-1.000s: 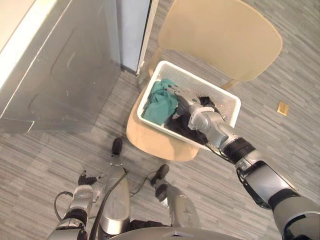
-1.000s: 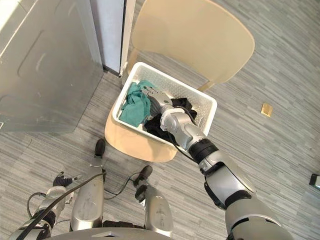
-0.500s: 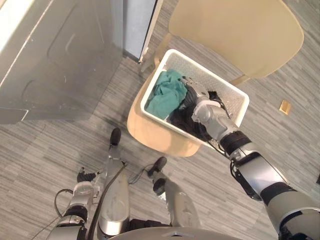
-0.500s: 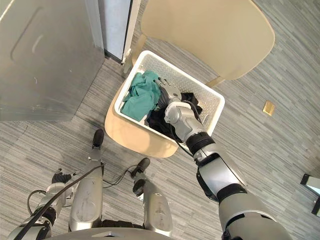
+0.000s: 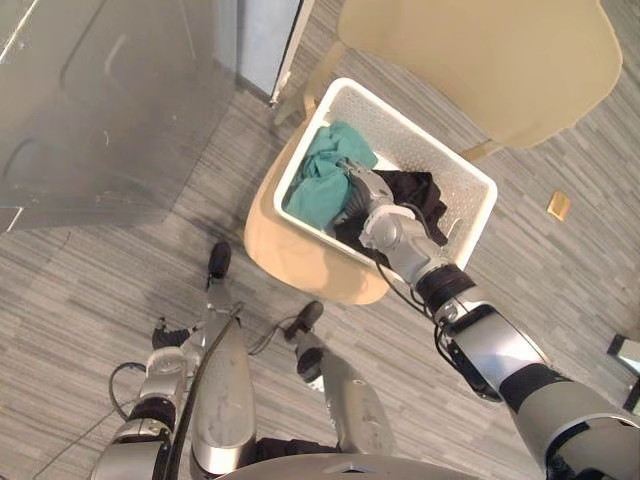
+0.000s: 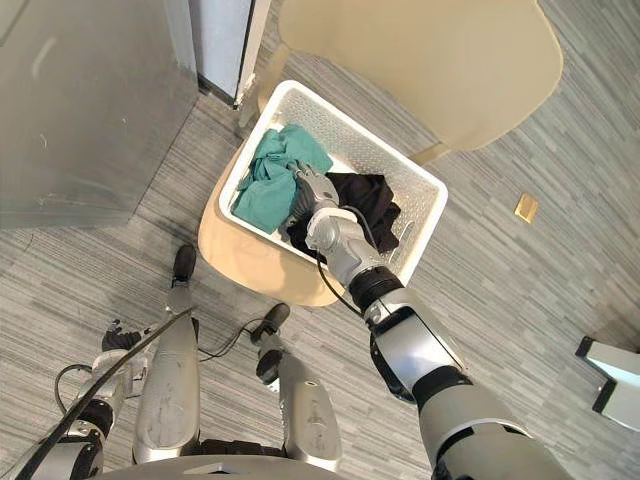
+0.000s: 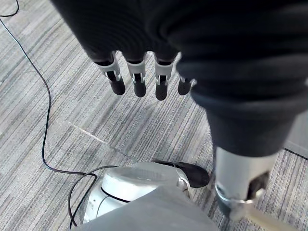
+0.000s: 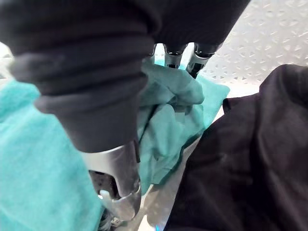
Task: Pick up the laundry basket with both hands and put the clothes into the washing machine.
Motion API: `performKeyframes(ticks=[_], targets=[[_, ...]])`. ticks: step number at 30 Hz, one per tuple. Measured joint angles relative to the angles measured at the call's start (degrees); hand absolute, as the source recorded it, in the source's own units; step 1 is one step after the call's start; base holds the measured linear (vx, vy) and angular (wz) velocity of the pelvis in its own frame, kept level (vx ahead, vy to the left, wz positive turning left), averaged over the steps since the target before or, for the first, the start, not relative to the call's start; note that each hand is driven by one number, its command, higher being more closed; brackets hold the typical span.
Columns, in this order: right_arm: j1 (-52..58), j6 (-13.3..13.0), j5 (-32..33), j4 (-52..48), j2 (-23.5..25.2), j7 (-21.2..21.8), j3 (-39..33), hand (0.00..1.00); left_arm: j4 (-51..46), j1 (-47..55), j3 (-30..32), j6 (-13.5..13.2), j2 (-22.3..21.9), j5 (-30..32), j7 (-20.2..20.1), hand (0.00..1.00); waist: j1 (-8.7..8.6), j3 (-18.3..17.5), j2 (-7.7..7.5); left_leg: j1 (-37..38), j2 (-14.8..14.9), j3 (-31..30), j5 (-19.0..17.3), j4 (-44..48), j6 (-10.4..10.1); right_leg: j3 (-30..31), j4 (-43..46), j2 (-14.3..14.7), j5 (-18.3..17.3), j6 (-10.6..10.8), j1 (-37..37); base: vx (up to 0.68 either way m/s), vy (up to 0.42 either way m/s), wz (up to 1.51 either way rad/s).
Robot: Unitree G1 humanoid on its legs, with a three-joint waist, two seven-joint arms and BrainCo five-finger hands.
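On the chair (image 5: 480, 60), the laundry basket (image 5: 447, 165) is seen loaded with clothes.
Inside the basket, teal cloth (image 5: 320, 188) is touched by open right hand (image 5: 364, 196) beside black garment (image 5: 418, 190); left hand (image 7: 138, 77) is held relaxed, away from it.

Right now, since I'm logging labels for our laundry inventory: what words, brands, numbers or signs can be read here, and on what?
None can be read.
The laundry basket, the teal cloth, the black cloth and the chair show no print.
The small tan piece on the floor is too small to tell whether it carries any mark.
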Motion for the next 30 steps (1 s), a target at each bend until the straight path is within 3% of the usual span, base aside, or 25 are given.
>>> performKeyframes(ticks=[9, 10, 30], targets=[[-0.87, 0.79, 1.23, 1.47, 1.38, -2.13, -1.14, 0.00, -0.67, -0.08, 0.19, -0.02, 0.05, -1.16, 1.02, 0.00, -0.09, 0.03, -0.08, -1.68, 0.45, -1.35, 1.43, -1.36, -0.33, -1.32, 0.07, 0.72, -0.10, -0.14, -1.53, 0.00, -0.003, 0.03], [-1.03, 1.18, 1.23, 1.50, 1.79, -2.39, -1.33, 1.00, -0.66, -0.08, 0.44, -0.01, 0.05, -1.60, 1.15, 0.00, -0.08, 0.07, -0.15, -1.81, 0.55, -1.37, 1.70, -1.64, -0.41, -1.31, 0.20, 0.76, -0.10, -0.14, -1.88, 0.00, 0.000, 0.00], [-1.41, 1.17, 2.25, 1.74, 4.04, -3.55, -1.12, 1.00, -1.10, -0.22, 0.97, -0.05, 0.05, -2.83, 1.32, 0.00, -0.85, 0.10, -0.23, -1.93, 0.95, -1.36, 2.09, -2.30, -0.52, -1.41, 0.41, 0.94, -0.19, -0.26, -2.28, 0.01, 0.002, 0.00]])
